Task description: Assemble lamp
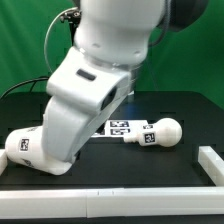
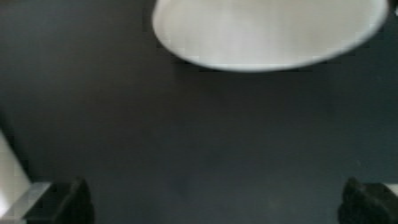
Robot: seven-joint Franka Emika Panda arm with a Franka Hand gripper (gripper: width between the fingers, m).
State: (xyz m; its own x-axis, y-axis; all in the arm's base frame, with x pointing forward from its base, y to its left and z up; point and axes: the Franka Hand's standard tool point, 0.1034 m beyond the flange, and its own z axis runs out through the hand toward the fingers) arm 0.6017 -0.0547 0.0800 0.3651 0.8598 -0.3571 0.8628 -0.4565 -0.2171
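Note:
The bulb (image 1: 167, 131) lies on its side on the black table at the exterior view's right, its tagged stem (image 1: 148, 134) pointing toward the arm. At that view's left lies the shade (image 1: 20, 146), partly behind the arm. The arm hides my gripper there, and no base shows. In the wrist view my gripper (image 2: 215, 196) is open over bare black table. Its two dark fingertips (image 2: 61, 200) stand far apart with nothing between them. A round white part (image 2: 260, 30) lies ahead of the fingers, well apart from them; I cannot tell which part it is.
The marker board (image 1: 120, 127) lies flat next to the bulb's stem. A white raised rail (image 1: 210, 164) runs along the table's edge at the exterior view's right. A white edge (image 2: 9, 178) shows beside one finger in the wrist view.

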